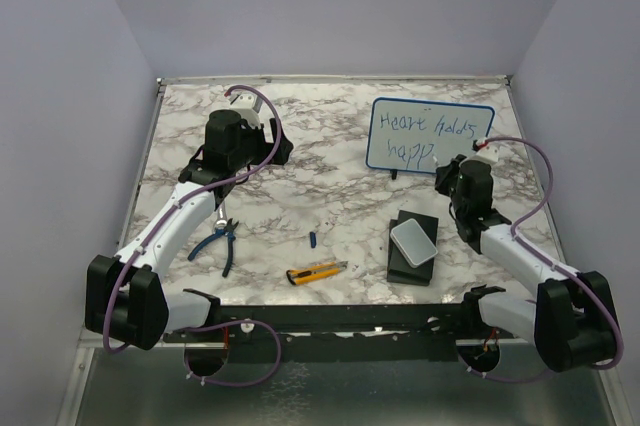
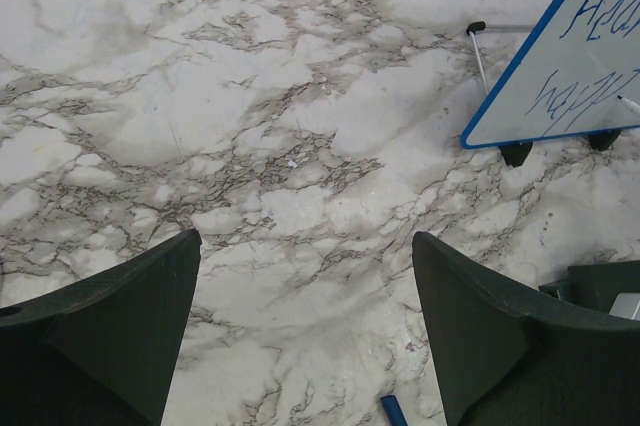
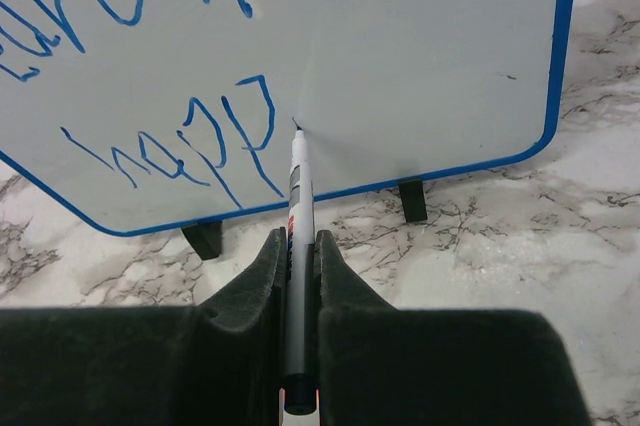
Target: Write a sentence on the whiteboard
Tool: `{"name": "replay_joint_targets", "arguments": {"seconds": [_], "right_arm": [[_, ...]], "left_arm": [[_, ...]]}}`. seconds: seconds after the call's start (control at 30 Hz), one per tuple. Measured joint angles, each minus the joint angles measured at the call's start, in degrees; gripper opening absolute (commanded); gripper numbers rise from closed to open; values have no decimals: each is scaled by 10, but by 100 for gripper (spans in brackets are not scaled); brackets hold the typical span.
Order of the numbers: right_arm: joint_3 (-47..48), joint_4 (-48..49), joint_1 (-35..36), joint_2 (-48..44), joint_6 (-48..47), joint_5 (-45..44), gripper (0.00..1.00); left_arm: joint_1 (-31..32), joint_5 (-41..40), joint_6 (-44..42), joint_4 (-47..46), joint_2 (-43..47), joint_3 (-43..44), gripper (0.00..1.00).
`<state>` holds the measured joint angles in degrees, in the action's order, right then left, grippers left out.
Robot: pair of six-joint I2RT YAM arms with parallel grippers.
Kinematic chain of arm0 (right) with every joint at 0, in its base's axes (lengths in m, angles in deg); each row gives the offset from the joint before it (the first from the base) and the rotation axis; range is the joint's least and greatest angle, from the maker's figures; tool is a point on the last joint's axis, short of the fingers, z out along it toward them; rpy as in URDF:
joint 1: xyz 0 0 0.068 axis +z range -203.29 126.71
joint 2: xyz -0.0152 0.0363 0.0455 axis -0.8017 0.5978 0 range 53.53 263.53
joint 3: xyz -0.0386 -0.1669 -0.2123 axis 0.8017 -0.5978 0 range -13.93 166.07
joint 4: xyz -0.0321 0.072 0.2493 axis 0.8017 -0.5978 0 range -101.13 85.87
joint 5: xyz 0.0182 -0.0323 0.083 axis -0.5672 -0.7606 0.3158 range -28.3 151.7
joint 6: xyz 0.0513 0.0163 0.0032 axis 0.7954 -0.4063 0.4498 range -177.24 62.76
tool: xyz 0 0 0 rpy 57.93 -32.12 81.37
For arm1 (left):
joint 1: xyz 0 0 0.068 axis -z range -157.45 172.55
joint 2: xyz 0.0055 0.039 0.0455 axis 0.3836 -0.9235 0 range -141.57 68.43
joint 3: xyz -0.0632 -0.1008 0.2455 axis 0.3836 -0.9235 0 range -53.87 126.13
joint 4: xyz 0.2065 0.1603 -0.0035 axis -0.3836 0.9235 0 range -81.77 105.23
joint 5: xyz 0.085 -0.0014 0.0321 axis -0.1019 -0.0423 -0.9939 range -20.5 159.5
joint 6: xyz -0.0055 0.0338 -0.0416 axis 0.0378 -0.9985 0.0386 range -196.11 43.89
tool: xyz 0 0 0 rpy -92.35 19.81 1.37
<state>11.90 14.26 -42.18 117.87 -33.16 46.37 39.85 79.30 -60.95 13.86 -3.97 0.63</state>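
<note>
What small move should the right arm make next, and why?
Probably start the next letter just right of the last stroke. The right gripper is shut on the marker, whose tip sits at the whiteboard right after the second line of writing, which reads "happ", with blank board beyond it.

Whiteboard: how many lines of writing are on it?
2: one across the top of the whiteboard, a shorter one below it, lower left, by the marker tip.
</note>
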Motion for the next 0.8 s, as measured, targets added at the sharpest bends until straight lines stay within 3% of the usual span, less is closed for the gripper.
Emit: {"name": "replay_joint_targets", "arguments": {"seconds": [0.43, 0.8], "right_arm": [[-7, -1, 0, 11, 14, 0, 1], [-6, -16, 0, -43, 3, 1, 1]], "left_arm": [[0, 0, 0, 0, 0, 0, 87], [0, 0, 0, 0, 0, 0, 87]]}}
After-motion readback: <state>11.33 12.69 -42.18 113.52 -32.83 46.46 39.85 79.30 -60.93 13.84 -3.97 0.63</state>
